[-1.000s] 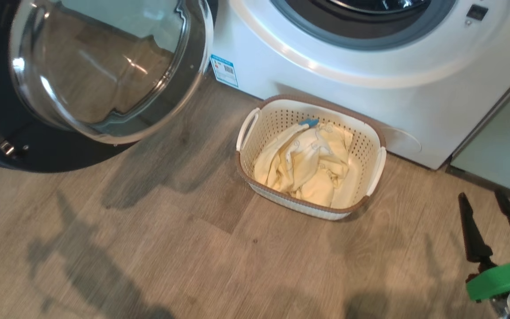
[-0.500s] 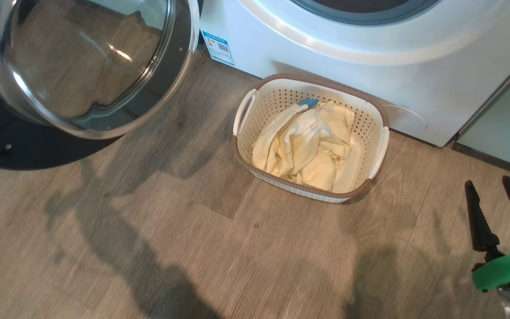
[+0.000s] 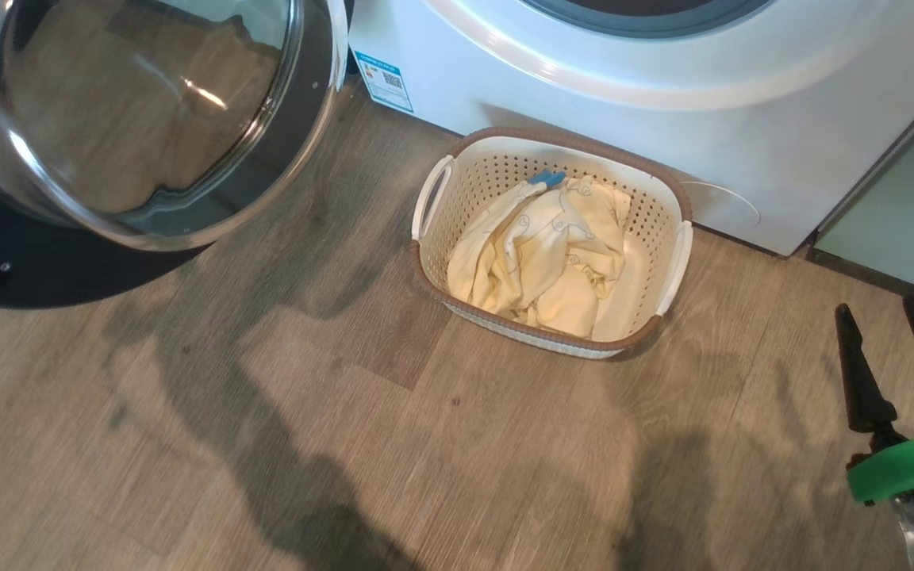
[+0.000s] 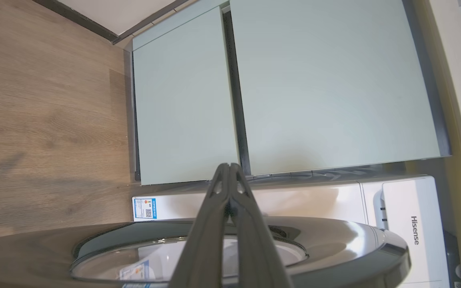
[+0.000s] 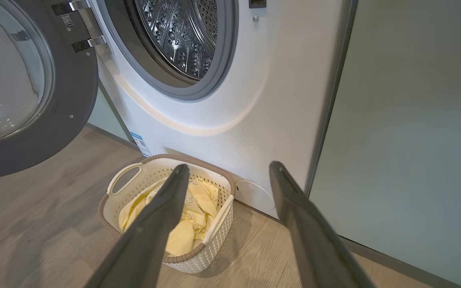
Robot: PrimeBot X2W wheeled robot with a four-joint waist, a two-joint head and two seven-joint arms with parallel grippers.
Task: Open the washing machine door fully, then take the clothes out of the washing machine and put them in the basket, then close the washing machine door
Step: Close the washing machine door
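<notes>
The washing machine door [image 3: 140, 119] stands swung wide open at the upper left, its glass bowl bulging toward me; its black rim [image 5: 74, 92] and hinge show in the right wrist view. The white washing machine [image 3: 624, 87] fills the top, and the steel drum [image 5: 182, 32] looks bare inside. Pale yellow clothes [image 3: 544, 254] lie in the cream basket [image 3: 667, 277] on the floor before the machine. My right gripper [image 3: 881, 313] hangs open at the lower right, empty, right of the basket. My left gripper [image 4: 227, 167] is shut, empty, above the door's rim [image 4: 334, 236].
Pale green cabinet panels [image 5: 406, 120] stand right of the machine, and more of these green panels [image 4: 294, 88] show in the left wrist view. Wood-look floor [image 3: 346, 436] stretches in front, crossed by dark shadows. A blue label [image 3: 384, 81] sits at the machine's lower corner.
The head camera has tilted down and shifted, so the machine and door slid up and left in the picture. The right gripper keeps its open stance at the lower right.
</notes>
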